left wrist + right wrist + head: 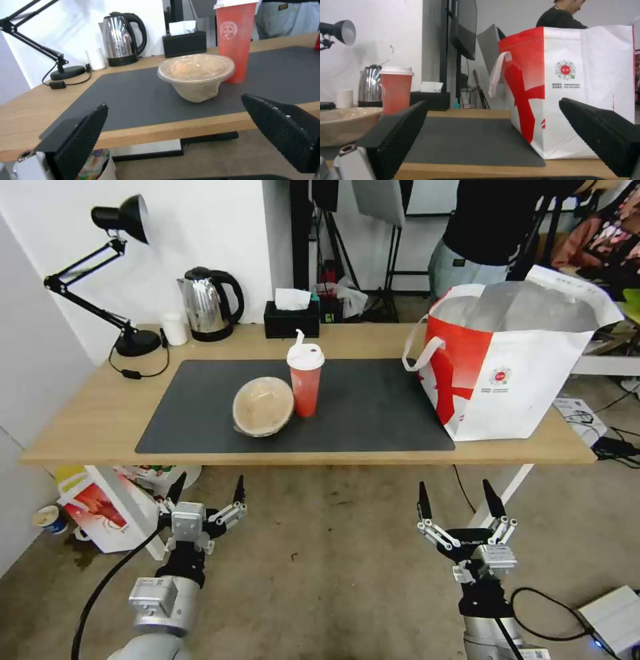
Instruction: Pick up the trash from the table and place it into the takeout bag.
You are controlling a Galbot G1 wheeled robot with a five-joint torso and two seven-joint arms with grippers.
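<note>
Hands nearest: left hand (pixel 206 491) and right hand (pixel 459 501) both above worktop height, short of the worktop's (pixel 87 423) front edge, fingers spread wide, nothing held. Beyond the edge, dark grey mat (pixel 373 407) across the middle of the worktop. On the mat, toward the robot's left: tan paper bowl (pixel 263 406), tilted, film-covered mouth as seen from the left wrist; red lidded cup (pixel 305 381) upright just beside it, rim of bowl near or touching the cup's base, cannot tell which. Toward the robot's right, takeout bag (pixel 507 373) upright, one corner on the mat, mouth open, foil lining showing, white loop handle hanging toward the cup. Back row against the wall: desk lamp (pixel 113 273), small white cup (pixel 175 328), kettle (pixel 208 303), black tissue box (pixel 291 318). Step judged: pre-grasp, two pieces of trash on the mat not yet picked. Next move judged to call for reaching forward; left hand lines up with the bowl, a tilted bowl calls for a rim pinch; cup close by, risk of tipping it.
</note>
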